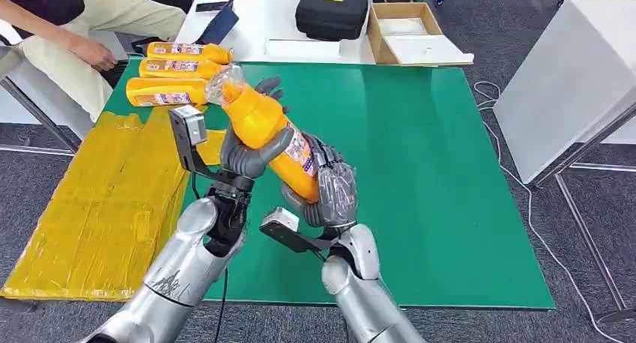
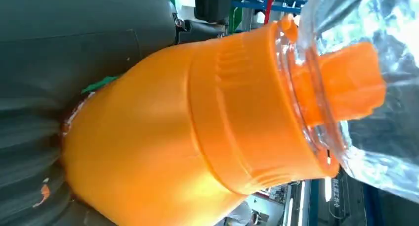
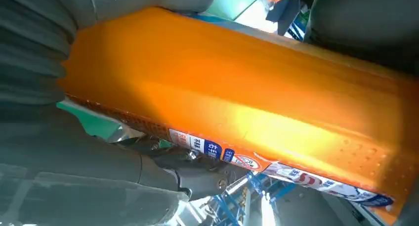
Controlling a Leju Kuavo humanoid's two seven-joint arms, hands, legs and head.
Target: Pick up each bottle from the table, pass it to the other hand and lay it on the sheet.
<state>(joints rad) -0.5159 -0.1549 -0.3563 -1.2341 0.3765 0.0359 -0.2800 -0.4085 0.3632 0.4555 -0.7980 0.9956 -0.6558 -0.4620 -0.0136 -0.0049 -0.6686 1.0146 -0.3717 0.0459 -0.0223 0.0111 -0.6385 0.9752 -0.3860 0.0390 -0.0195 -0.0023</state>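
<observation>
Hands of both arms meet on one orange bottle point(image 1: 271, 136) held in the air above the green table point(image 1: 435, 178), near its left half. The left hand point(image 1: 251, 151) wraps the bottle's upper body, thumb and fingers curled round the orange plastic just below the neck; the left wrist view shows the grey thumb pressed on the bottle's shoulder point(image 2: 148, 137). The right hand point(image 1: 330, 189) grips the lower, labelled end, its fingers closed round the base; the right wrist view shows the bottle point(image 3: 237, 97) lying across its palm with the label strip along one edge. The bottle is tilted, its clear-wrapped cap point(image 1: 223, 84) pointing away from the robot and toward the table's left far corner. In the left wrist view the orange cap point(image 2: 346, 82) sits inside crinkled clear film.

Three more orange bottles point(image 1: 176, 69) lie on their sides, stacked side by side, at the far left corner of the table, at the far end of a yellow sheet point(image 1: 105, 208) that runs along the table's left edge. Beyond the table's far edge stand a black case point(image 1: 331, 11) and an open cardboard box point(image 1: 409, 34). A person point(image 1: 67, 28) sits past the table's far left corner, one hand resting near the bottles.
</observation>
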